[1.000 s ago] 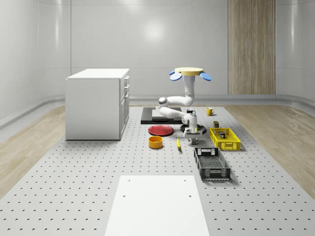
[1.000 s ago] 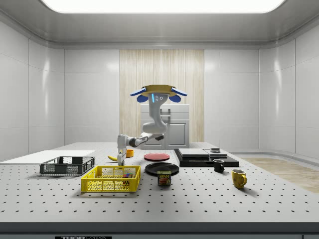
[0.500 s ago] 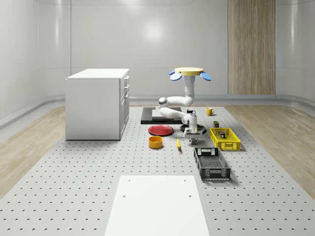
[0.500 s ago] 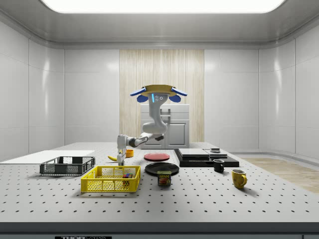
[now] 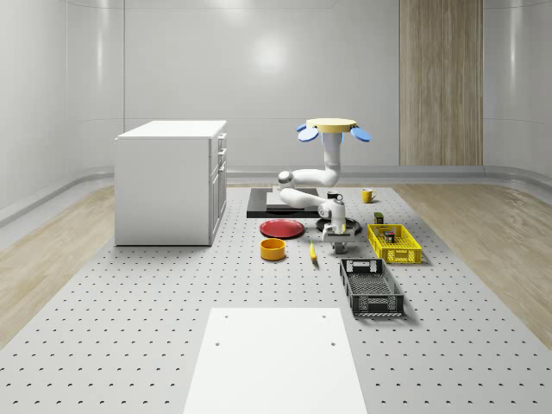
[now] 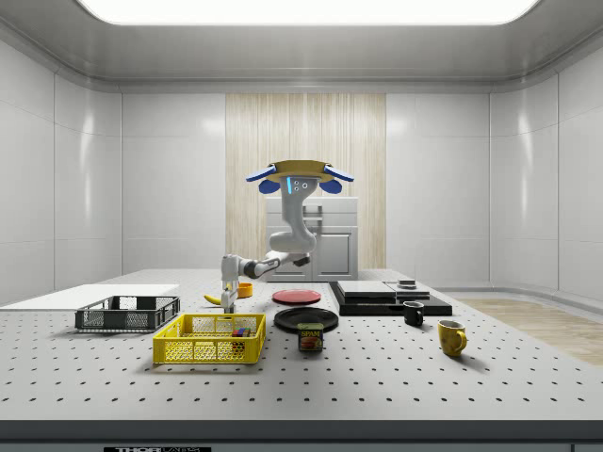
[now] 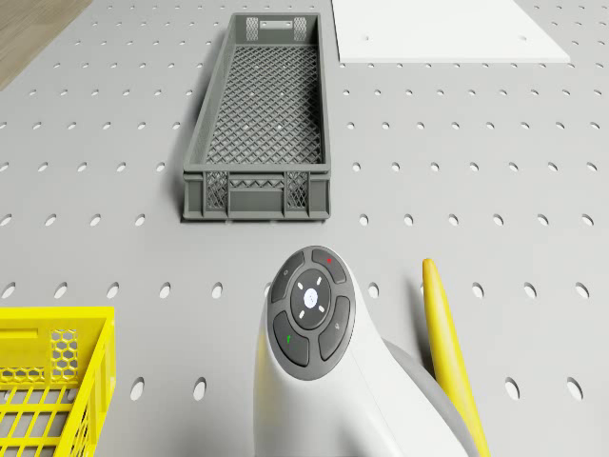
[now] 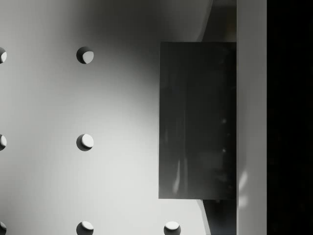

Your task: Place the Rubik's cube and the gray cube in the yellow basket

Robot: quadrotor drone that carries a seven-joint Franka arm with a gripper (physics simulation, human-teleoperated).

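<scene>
Gray cube [image 8: 198,120] sits on the perforated surface [image 8: 73,98] in the wrist view, its edges square to the rows of holes. A pale upright strip touches one side. The fingers [image 5: 337,247] hang low between the banana [image 5: 312,252] on the left and the yellow basket [image 5: 394,244] on the right, just beyond the gray crate [image 5: 371,288]. Whether they are apart or clamped cannot be told. The basket's long axis runs near to far, and the Rubik's cube [image 6: 241,331] lies inside it. The drone [image 5: 332,128] hovers high over the far part of the surface, its arm [image 7: 309,319] reaching down.
</scene>
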